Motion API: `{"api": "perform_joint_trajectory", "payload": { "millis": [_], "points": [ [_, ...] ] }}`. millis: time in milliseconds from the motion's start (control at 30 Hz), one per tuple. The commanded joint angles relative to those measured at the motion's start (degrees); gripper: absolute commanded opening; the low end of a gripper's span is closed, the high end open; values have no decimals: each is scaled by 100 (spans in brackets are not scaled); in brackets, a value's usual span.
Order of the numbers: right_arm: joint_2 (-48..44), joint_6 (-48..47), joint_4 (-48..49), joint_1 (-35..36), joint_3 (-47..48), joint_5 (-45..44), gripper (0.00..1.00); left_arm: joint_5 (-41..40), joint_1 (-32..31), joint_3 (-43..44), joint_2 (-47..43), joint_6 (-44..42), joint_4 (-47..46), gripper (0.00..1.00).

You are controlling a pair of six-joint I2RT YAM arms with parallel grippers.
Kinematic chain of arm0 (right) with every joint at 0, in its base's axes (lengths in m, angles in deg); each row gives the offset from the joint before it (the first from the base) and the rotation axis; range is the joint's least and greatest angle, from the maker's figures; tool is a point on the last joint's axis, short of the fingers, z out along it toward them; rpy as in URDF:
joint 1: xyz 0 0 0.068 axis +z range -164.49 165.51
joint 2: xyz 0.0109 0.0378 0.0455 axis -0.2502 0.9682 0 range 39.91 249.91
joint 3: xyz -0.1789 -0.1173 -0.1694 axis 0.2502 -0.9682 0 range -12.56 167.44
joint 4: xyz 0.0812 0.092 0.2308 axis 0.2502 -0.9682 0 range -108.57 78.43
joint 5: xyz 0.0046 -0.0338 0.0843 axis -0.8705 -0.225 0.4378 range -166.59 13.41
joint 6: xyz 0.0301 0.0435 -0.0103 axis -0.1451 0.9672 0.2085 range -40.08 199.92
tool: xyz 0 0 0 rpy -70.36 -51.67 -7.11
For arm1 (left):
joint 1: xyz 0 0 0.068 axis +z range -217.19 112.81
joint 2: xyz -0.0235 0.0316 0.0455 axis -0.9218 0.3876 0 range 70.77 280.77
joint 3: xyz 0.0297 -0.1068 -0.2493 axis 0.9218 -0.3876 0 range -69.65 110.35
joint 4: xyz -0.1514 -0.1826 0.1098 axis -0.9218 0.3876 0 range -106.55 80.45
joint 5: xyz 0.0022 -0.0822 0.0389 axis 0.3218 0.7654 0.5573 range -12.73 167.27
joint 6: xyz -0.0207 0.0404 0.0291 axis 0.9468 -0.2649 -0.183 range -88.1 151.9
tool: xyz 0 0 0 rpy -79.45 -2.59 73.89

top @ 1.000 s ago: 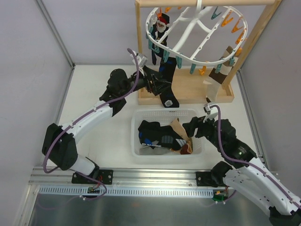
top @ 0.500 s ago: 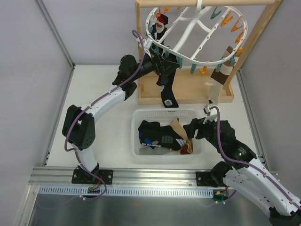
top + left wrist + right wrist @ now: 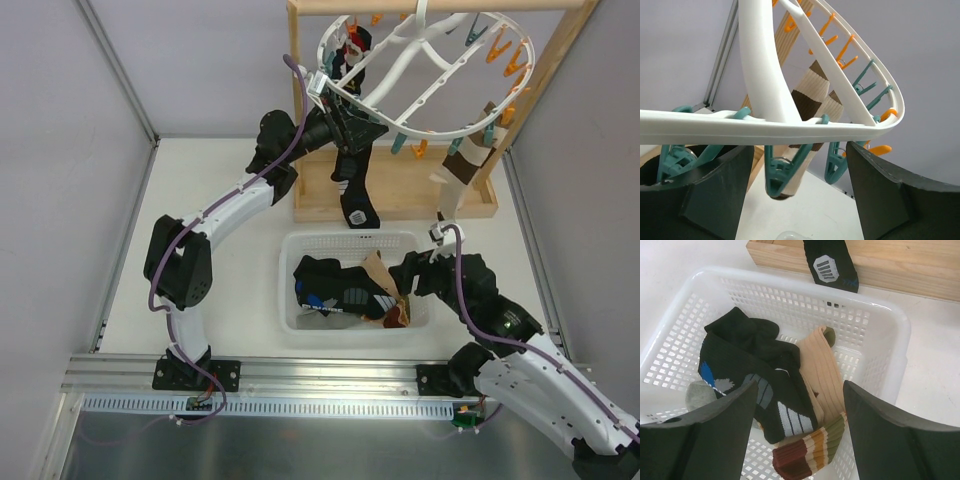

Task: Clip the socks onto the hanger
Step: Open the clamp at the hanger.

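The left arm [image 3: 235, 205] is rising from the lower left of the overhead view, bending sharply at left centre and stretching toward the upper middle, wrist held high. The left gripper [image 3: 345, 115] is pointing rightward, jaws standing wide apart and pinching nothing. The right arm [image 3: 540, 390] is reaching from the lower right corner toward the centre, crouching low. The right gripper [image 3: 400, 275] is tilting downward and leftward, its fingers [image 3: 715, 430] spreading wide and gripping nothing.

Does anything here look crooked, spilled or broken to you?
The white hanger hangs askew: its ring slants steeply instead of lying level, with the left arm's jaws close up at its rim. Nothing looks spilled or broken.
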Motion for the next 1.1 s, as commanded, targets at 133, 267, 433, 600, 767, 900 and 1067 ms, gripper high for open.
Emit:
{"api": "perform_joint_trajectory", "payload": {
  "millis": [133, 267, 433, 600, 767, 900, 1067],
  "points": [
    [118, -40, 206, 29, 114, 31, 72, 82, 24, 289, -6, 9, -537, 62],
    [145, -49, 215, 38, 122, 57, 73, -41, 24, 193, -67, -26, -545, 44],
    [189, -49, 224, 29, 114, 84, 73, -155, 33, 78, -164, -105, -545, 23],
    [233, -49, 259, 29, 131, 215, 73, -287, 15, -27, -252, -140, -519, 7],
    [408, -495, 399, 38, 114, 872, 74, -507, -11, -141, -392, -158, -291, 0],
    [610, -1024, 846, 300, 35, 1323, 78, -656, -108, -220, -515, -395, 112, 0],
    [1137, -1578, 1471, 679, 60, 1516, 79, -823, -143, -291, -691, -544, 447, 0]
  ]
}}
